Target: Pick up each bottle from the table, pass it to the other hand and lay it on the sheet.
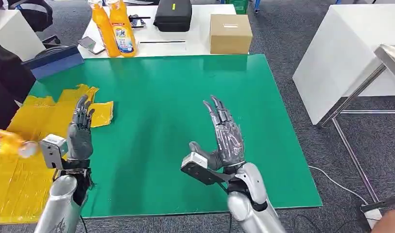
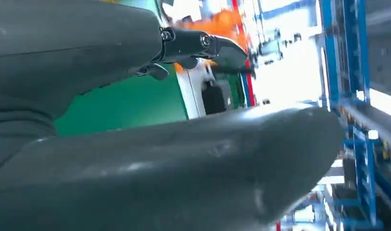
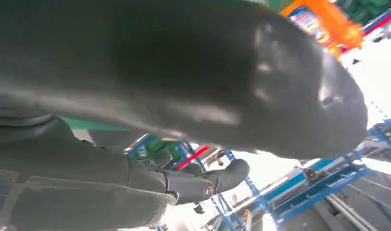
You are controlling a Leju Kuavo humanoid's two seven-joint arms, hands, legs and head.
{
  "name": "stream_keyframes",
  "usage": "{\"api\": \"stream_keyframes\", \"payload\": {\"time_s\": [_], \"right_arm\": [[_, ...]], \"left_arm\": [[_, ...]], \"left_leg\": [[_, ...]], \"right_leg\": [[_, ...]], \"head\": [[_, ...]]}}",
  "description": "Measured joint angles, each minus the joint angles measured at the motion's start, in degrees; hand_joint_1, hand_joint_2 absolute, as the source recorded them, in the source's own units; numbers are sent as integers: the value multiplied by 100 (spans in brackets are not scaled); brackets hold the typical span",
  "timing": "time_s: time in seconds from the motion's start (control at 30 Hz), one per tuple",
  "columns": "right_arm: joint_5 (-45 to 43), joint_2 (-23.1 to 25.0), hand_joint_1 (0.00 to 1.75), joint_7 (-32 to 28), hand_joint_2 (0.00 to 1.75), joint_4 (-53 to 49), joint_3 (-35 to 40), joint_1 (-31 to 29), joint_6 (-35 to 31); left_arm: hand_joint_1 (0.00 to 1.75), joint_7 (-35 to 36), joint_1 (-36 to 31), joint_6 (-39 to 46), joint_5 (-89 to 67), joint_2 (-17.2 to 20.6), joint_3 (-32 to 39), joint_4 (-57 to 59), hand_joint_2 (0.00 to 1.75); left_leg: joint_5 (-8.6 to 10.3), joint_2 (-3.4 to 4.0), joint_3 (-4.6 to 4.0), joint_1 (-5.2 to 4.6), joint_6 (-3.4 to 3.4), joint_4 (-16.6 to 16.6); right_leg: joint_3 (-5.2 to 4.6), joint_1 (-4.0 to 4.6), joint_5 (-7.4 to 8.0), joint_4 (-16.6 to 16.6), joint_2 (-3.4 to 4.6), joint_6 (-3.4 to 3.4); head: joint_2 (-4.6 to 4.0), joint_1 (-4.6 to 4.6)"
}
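Head view, left hand [image 1: 80, 131]: empty, fingers straight, over yellow sheet [image 1: 20, 170].
Right hand [image 1: 224, 138]: empty, fingers spread.
Bottles [image 1: 115, 29]: upright, well beyond fingertips.
Sheet's edge: blurred orange object [image 1: 8, 142], possibly a bottle.

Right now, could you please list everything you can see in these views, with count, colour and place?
standing bottles: two, orange, upright side by side on the white table beyond the mat.
moving bottle: one, orange, above the yellow sheet at the far left edge.
yellow sheet: one, yellow, crumpled over the mat's left side.
green mat: one, green, covering the near table.
cardboard box: one, brown, on the white table.
black case: one, black, on the white table.
left hand: one, dark grey, raised over the sheet's edge, holding nothing.
right hand: one, grey, fingers spread above the mat, holding nothing.
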Motion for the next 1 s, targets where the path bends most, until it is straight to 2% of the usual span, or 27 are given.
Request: {"api": "stream_keyframes", "payload": {"time_s": [0.3,0.53,0.67,1.0], "right_arm": [[-146,100,0,44,0,157,284,-207,-98],[-146,107,0,44,0,184,297,-232,-111],[-327,321,0,-83,0,616,378,-609,-452],[-444,409,0,-160,0,822,376,-714,-505]], "left_arm": [[0,46,-370,-5,136,-201,-542,197,0],[0,46,-401,-5,147,-208,-572,223,0],[0,-74,-817,120,247,-306,-957,603,0],[0,-96,-967,166,229,-347,-1066,754,0]], "left_leg": [[2,-1,1,1,1,0],[2,0,1,1,1,0],[2,1,1,-1,1,1],[2,2,1,0,1,1]], "right_leg": [[2,0,0,0,-1,0],[2,0,1,1,0,1],[1,0,1,0,1,1],[0,0,1,1,1,1]], "head": [[0,2],[0,2],[0,0],[0,2]]}}
